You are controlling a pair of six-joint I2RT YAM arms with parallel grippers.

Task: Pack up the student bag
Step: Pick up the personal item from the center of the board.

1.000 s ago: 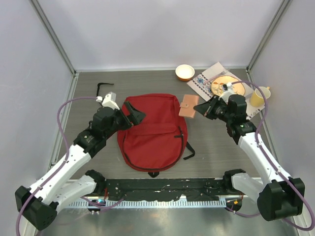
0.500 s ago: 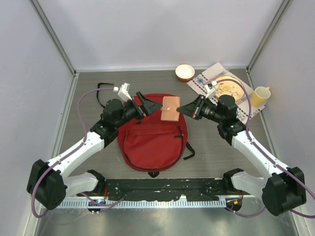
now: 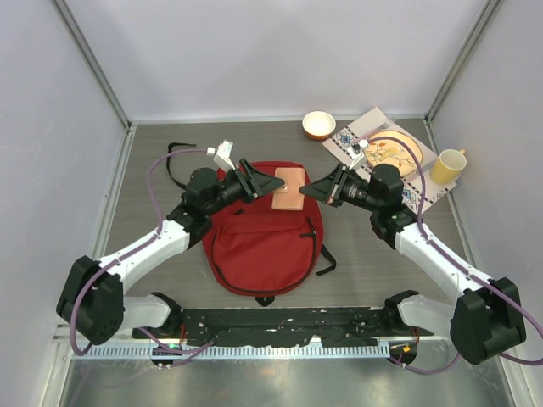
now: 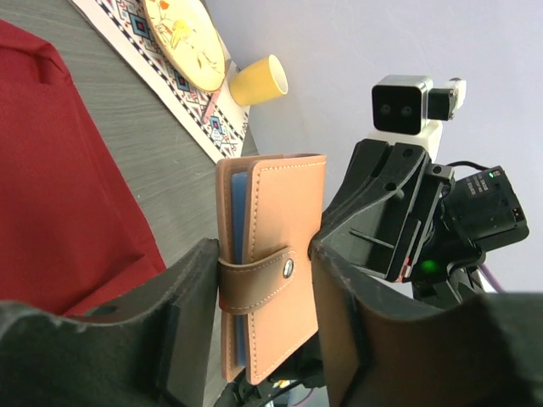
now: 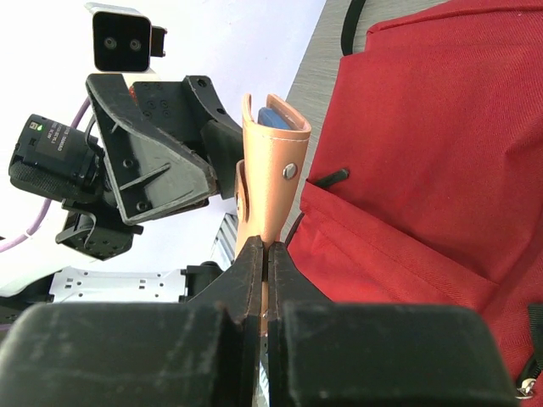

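**Grey table (image 3: 382,246), white walls: tan wallet (image 3: 287,188) between both grippers over the student bag (image 3: 259,246)**

Flat at mid-table, front pocket and dark zips facing up: the student bag, red, with a black strap end curling off its near right side.

Above the bag's far end, held in the air: the tan wallet, snap strap fastened, blue card edges showing inside.

From the bag's right: right gripper (image 5: 265,254), fingers pressed tight together on one thin edge of the wallet, with leather pinched between the pads.

From the bag's left: left gripper (image 4: 263,280), jaws at a middling width and set across the wallet. One finger by each cover, either side of the strapped open edge, still closing. Wallet's open edge turned toward the left wrist camera.

Just beyond the bag's far right corner: a small orange-and-white bowl (image 3: 318,125).

Right of the bag, well apart: a patterned mat (image 3: 344,142) bearing a round plate (image 3: 394,154). Farther right again, a yellow cup (image 3: 448,165) at the mat's edge.

Beyond the bag's far left corner: a loop of black strap (image 3: 174,151) on the table.
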